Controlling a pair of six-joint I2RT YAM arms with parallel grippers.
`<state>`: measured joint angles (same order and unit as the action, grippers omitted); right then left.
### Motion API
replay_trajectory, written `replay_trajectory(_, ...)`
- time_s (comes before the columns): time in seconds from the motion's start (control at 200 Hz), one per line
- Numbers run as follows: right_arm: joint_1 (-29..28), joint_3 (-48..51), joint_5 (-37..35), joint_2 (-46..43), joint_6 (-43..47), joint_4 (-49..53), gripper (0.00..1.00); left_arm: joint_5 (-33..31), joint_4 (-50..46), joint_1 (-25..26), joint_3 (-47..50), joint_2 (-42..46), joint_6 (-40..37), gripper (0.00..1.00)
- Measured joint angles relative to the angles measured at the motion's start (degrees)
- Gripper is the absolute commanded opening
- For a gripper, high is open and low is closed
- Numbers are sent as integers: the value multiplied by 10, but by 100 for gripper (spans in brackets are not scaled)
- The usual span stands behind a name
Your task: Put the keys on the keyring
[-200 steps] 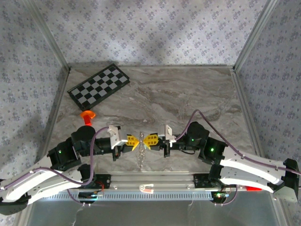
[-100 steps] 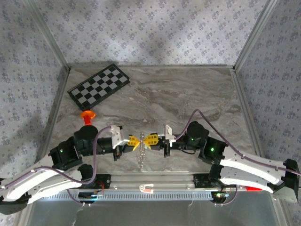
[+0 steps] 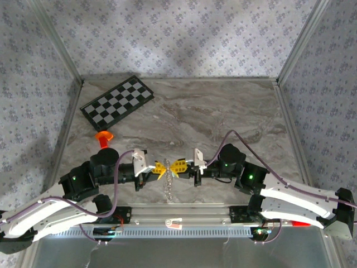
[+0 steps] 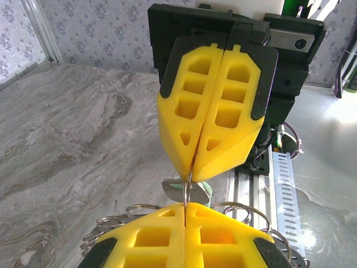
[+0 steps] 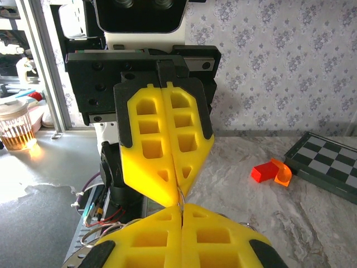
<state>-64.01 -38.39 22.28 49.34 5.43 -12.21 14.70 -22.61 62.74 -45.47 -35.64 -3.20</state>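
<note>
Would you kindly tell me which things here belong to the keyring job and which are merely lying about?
For the job: keyring, mint-green key, left gripper and right gripper, both shut on the keyring.
Lying about: checkerboard, orange plastic piece.

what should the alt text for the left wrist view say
Two shut yellow end effectors meet tip to tip over a grey marble table: the left end effector at the bottom, the right end effector facing it from above. A thin wire of the keyring runs between their tips.
</note>
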Motion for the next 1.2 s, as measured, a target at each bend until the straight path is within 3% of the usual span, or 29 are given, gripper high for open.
replay_trajectory(1.199, -2, -5, 8, 10, 7, 9, 0, -1, -12, 0, 0, -12, 0, 0)
